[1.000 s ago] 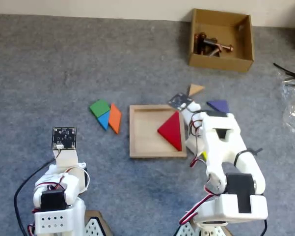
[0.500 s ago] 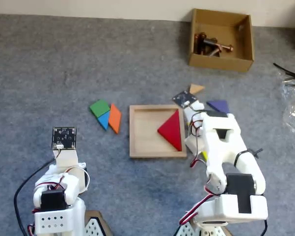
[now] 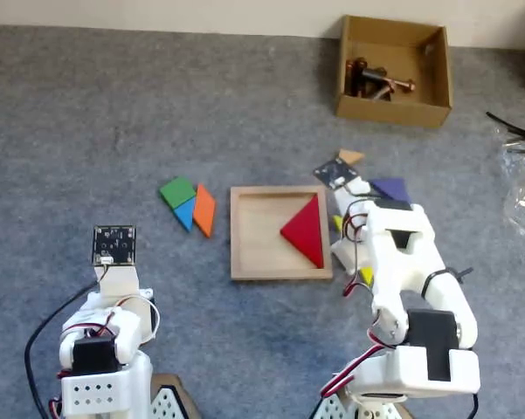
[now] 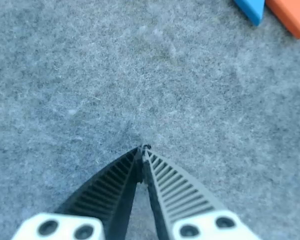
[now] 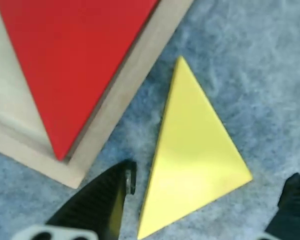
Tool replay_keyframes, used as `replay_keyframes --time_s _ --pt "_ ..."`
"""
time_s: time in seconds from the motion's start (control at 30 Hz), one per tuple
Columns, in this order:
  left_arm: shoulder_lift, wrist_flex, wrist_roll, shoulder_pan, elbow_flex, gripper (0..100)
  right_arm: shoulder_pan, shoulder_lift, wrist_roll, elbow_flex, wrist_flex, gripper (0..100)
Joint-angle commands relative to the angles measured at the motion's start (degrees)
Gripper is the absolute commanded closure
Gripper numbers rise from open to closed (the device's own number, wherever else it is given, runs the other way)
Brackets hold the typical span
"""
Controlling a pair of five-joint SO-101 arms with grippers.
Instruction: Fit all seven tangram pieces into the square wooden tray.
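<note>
The square wooden tray (image 3: 262, 262) lies mid-table with a red triangle (image 3: 306, 231) in its right half. My right arm (image 3: 393, 253) hangs just off the tray's right edge. Under it lies a yellow triangle (image 5: 194, 155), flat on the carpet beside the tray rim (image 5: 125, 100), and my right gripper (image 5: 212, 177) stands open astride it. Left of the tray sit a green square (image 3: 177, 191), a blue triangle (image 3: 185, 213) and an orange piece (image 3: 204, 209). A tan triangle (image 3: 349, 157) and a purple piece (image 3: 389, 188) lie beyond the right arm. My left gripper (image 4: 142, 150) is shut and empty above bare carpet.
A cardboard box (image 3: 393, 109) holding metal parts stands at the back right. Clear plastic and cables (image 3: 520, 166) lie at the right edge. My left arm (image 3: 105, 327) sits at the front left, away from the pieces.
My right arm has shifted slightly right and away from the tray, uncovering slivers of the yellow triangle. The left arm and the pieces have not moved.
</note>
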Motion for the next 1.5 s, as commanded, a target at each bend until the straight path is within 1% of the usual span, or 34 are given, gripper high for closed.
replay_keyframes --time_s 0.0,0.07,0.17,0.3,0.5,0.6,0.7,0.77,0.9,1.0,1.07,1.47 --pt "0.40 0.44 0.09 -0.48 1.19 100 1.89 0.22 -0.62 -0.22 -4.00 59.5" --pt "0.40 0.44 0.09 -0.48 1.19 100 1.89 0.22 -0.70 -0.22 -4.00 59.5" --pt "0.40 0.44 0.09 -0.48 1.19 100 1.63 -0.04 -3.43 -0.13 -3.56 59.5" --pt "0.40 0.44 0.09 -0.48 1.19 100 0.04 0.04 -3.34 -0.48 -0.92 59.5" --pt "0.40 0.44 0.09 -0.48 1.19 100 -0.04 0.04 -3.87 -0.57 -0.84 59.5" --pt "0.40 0.44 0.09 -0.48 1.19 100 -0.04 0.04 -6.42 -0.66 -0.84 59.5" --pt "0.40 0.44 0.09 -0.48 1.19 100 -0.22 0.13 -6.68 -0.66 -1.01 59.8" --pt "0.40 0.44 0.09 -0.48 1.19 100 -0.22 0.13 -6.59 -0.66 -1.10 63.9" --pt "0.40 0.44 0.09 -0.48 1.19 100 -0.22 0.13 -6.51 -0.48 -1.27 81.8" --pt "0.40 0.44 0.09 -0.48 1.19 100 -0.22 0.13 -4.22 -0.13 -4.62 92.3" --pt "0.40 0.44 0.09 -0.48 1.19 100 -0.31 0.22 -3.96 0.04 -5.49 93.9" --pt "0.40 0.44 0.09 -0.48 1.19 100 0.04 -0.13 -3.52 1.19 -4.53 93.9"
